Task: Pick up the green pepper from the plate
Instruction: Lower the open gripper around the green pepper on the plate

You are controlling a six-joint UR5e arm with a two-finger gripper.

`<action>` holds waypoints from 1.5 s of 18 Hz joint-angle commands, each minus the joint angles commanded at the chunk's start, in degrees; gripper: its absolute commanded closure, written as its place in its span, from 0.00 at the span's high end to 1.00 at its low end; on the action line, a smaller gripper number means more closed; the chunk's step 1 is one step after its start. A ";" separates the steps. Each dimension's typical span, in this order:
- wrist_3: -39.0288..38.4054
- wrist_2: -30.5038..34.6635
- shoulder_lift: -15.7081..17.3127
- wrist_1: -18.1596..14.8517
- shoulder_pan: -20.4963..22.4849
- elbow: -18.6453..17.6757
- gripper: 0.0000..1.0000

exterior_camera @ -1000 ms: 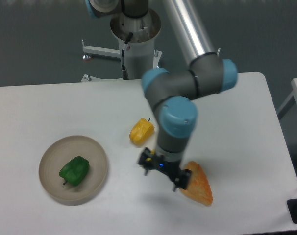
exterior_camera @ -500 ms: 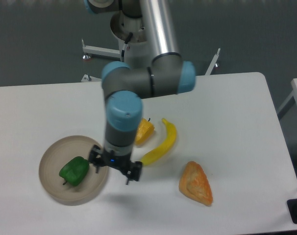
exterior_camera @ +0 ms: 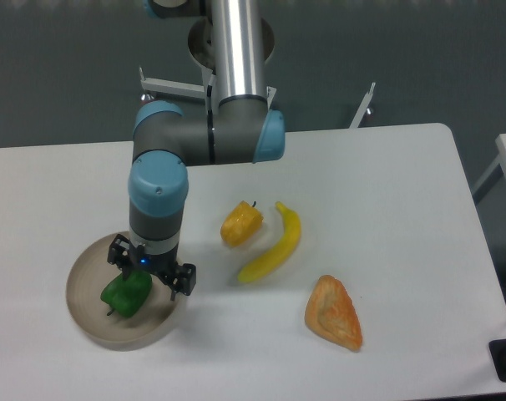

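The green pepper (exterior_camera: 123, 295) lies in the beige-grey plate (exterior_camera: 88, 311) at the left front of the table. My gripper (exterior_camera: 150, 274) hangs over the plate's right half, right above the pepper and partly covering its top. Its two dark fingers point down on either side of the pepper's upper right part. The jaws stand apart, not closed on the pepper. I cannot tell if the fingers touch it.
A yellow-orange pepper (exterior_camera: 240, 224) and a yellow banana (exterior_camera: 274, 244) lie at the table's middle. An orange wedge of bread (exterior_camera: 334, 312) lies at the front right. The arm's base column (exterior_camera: 233, 50) stands at the back edge.
The arm has swept left across the table, from beside the bread wedge to above the plate. The banana, hidden before, is uncovered. The pepper has not moved.
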 joint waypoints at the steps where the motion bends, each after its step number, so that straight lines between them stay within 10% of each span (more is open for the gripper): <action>1: 0.00 0.00 0.09 0.00 -0.09 -0.27 1.00; 27: -0.17 0.09 -2.37 2.20 -1.85 -1.33 1.00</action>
